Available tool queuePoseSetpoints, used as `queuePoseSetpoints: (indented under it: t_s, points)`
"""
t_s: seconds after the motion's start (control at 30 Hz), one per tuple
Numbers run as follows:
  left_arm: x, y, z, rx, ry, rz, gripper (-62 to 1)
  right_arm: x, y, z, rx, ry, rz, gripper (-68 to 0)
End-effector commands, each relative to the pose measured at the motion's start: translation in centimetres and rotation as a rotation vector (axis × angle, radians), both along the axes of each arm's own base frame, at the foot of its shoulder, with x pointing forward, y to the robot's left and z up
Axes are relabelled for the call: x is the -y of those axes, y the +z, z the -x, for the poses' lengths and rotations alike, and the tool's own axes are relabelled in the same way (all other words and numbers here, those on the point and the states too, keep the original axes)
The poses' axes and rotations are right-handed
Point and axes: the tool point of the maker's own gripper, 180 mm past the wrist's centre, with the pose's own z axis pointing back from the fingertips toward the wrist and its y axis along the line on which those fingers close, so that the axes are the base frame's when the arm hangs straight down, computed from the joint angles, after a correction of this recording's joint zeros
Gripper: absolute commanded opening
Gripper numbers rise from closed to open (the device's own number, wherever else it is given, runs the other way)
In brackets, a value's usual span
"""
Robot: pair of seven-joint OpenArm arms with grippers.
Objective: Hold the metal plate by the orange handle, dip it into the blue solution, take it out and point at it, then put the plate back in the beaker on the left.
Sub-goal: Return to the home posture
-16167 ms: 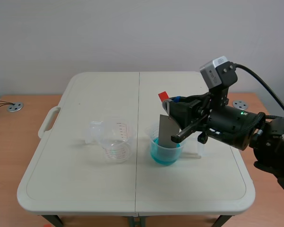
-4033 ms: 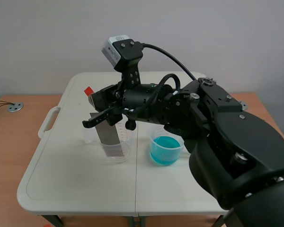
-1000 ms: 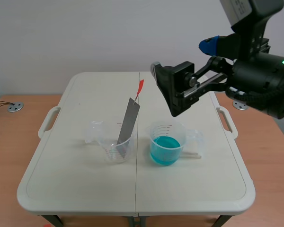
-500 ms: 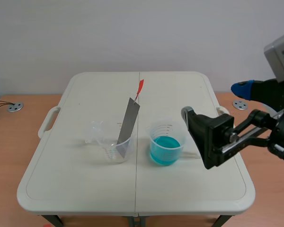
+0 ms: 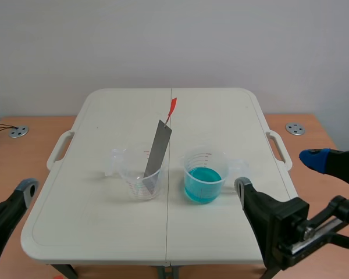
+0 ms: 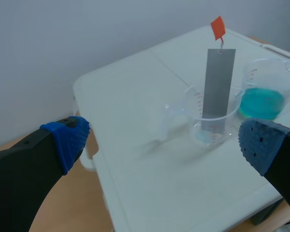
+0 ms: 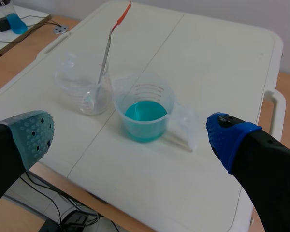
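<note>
- Our left gripper (image 6: 164,142) and right gripper (image 7: 129,136) both stand with fingers wide apart, holding nothing.
- The metal plate (image 6: 218,82) leans in the clear beaker (image 6: 210,121) ahead of the left gripper, well apart from both.
- We judge it thin, stiff, light, probably wet and slippery.
- We would pinch the orange handle (image 6: 217,27) at its top, gently, since the light beaker could tip.

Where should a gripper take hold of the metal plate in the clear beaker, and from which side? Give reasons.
Probably at the orange handle, coming from above. The plate leans in the beaker with its lower end inside the walls, so only its upper part is free, and the handle stands well clear of the rim. Close across its flat faces.
</note>
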Motion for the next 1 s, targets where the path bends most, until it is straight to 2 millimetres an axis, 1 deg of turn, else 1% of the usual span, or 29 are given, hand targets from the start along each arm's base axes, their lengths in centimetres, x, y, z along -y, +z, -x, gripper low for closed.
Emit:
queuePoseSetpoints:
  t_s: [0.0, 0.1, 0.3, 0.5, 0.97]
  points:
    - [0.1, 0.7, -0.3, 0.033, 0.006, 0.030, 1.4, -0.1, 1.2, 0.0, 0.037, 0.003, -0.015, -1.2]
    - [0.4, 0.9, -0.5, 0.045, 0.008, 0.042, 1.4, -0.1, 0.9, 0.6, 0.023, -0.001, -0.023, -1.2]
    - [0.4, 0.6, -0.5, 0.027, 0.005, 0.038, 1.4, -0.1, 0.7, 1.5, 0.008, -0.009, -0.035, -1.2]
    - [0.3, 0.2, -0.5, 0.008, 0.008, 0.028, 1.4, 0.2, 0.2, 1.5, -0.010, -0.021, -0.017, -1.2]
    - [0.3, 0.0, -0.5, -0.002, 0.011, 0.023, 1.4, 0.2, 0.2, 1.5, -0.013, -0.019, -0.014, -1.2]
